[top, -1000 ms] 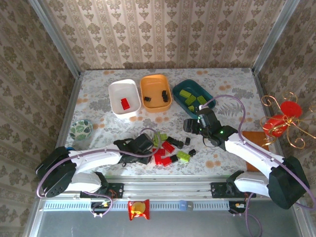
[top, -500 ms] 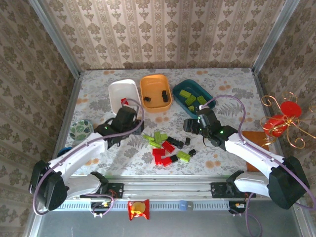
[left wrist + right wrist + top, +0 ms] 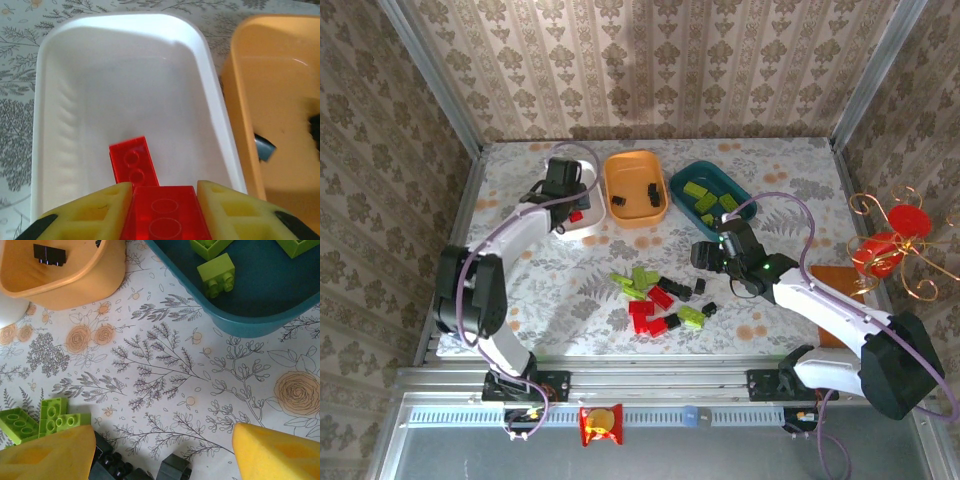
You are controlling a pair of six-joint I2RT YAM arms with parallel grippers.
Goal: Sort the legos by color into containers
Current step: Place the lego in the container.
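— At the left gripper (image 3: 165,194)?
— Clenched on a red lego (image 3: 162,220), over the near end of the white tray (image 3: 120,25). Just ahead of the fingertips, flat on the tray floor: a second red lego (image 3: 132,162).
— And at the right gripper (image 3: 160,440)?
— Spread wide, grasping nothing, above the table (image 3: 165,370). Between the fingers: black legos (image 3: 172,471). Beside one finger: green legos (image 3: 55,415). Ahead: the teal tray (image 3: 260,315).

Red lego (image 3: 164,220) over white tray (image 3: 125,85), legos (image 3: 660,297) piled mid-table

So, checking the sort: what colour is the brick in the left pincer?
Red brick, best in left wrist view.
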